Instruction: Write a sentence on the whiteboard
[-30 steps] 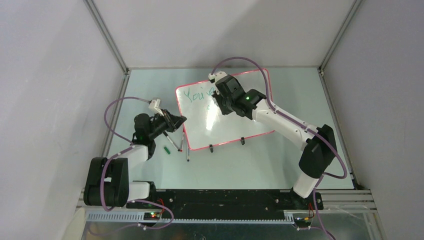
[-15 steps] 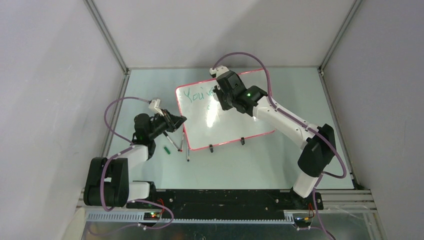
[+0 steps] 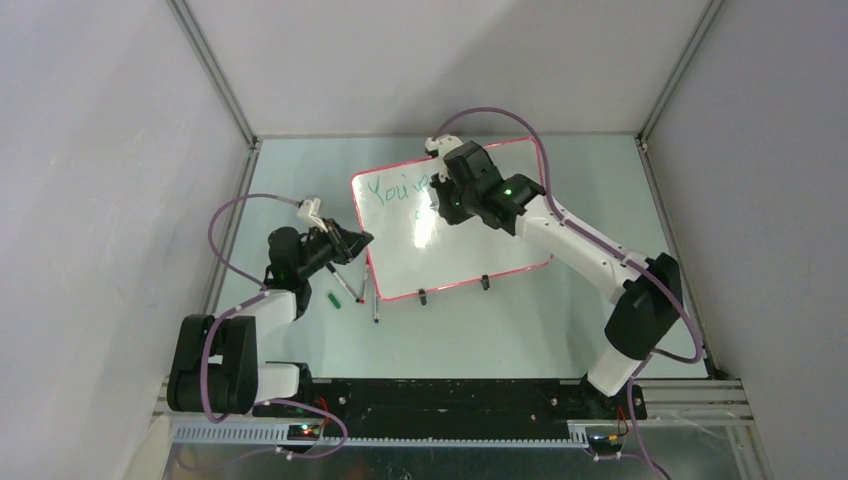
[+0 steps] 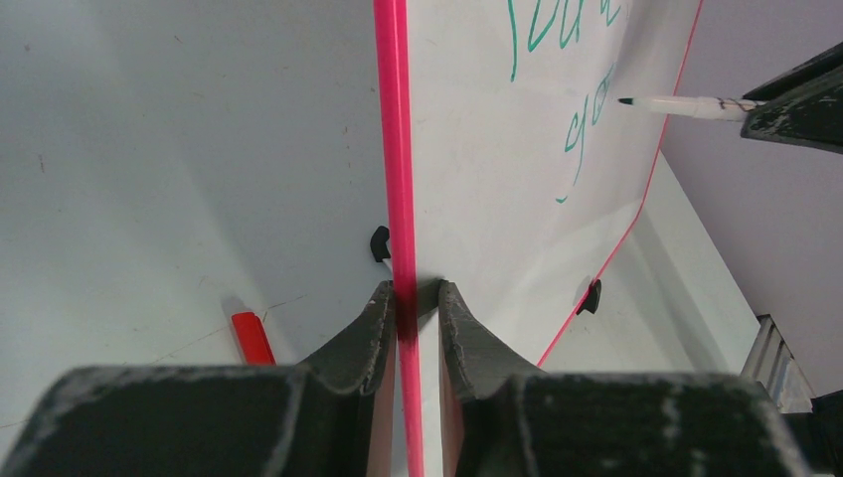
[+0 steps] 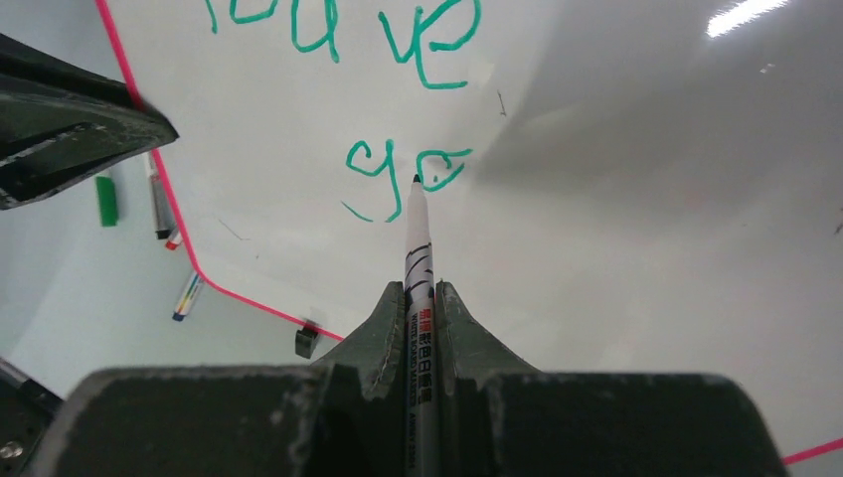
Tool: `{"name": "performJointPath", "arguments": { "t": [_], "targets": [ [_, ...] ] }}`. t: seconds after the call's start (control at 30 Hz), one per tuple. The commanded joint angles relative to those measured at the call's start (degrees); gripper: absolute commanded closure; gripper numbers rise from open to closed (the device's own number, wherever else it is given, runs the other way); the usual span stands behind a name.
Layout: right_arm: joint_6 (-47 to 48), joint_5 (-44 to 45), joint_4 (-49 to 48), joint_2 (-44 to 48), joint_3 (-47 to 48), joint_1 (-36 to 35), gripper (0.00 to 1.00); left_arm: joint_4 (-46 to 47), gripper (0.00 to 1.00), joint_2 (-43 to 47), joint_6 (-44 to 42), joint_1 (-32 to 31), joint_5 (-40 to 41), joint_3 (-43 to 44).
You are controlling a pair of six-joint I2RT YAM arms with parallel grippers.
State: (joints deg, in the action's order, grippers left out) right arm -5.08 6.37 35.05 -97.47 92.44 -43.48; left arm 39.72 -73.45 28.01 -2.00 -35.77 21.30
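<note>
Your left pincer clamped on the pink rim of the whiteboard, board mid-table, your right pincer gripping a marker, tip at the green sentence, beside "go".

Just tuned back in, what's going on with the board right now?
The left gripper is shut on the pink rim of the whiteboard, bracing it. The right gripper holds a marker with its tip at the board, partway through the second line: the teal writing reads roughly "You've", then "go". Spare pens lie beside the board.
</note>
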Motion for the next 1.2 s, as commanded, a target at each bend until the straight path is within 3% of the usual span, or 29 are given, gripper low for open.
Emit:
{"name": "performJointPath", "arguments": {
  "t": [0.0,0.47,1.17],
  "targets": [
    [-1.72,-4.47,-4.03,7.14,-2.81,2.38,1.0,-3.34,0.99,0.05,-2.88,0.42,5.14,-1.08],
    [-0.54,2.48,-4.75,9.31,-8.19,4.43,1.0,-3.34,0.99,-0.03,-2.83,0.42,5.23,-1.08],
    [0.93,2.84,-9.43,9.16,-9.89,2.67,1.0,-3.28,0.99,-0.15,-2.93,0.42,5.18,-1.03]
  ]
}}
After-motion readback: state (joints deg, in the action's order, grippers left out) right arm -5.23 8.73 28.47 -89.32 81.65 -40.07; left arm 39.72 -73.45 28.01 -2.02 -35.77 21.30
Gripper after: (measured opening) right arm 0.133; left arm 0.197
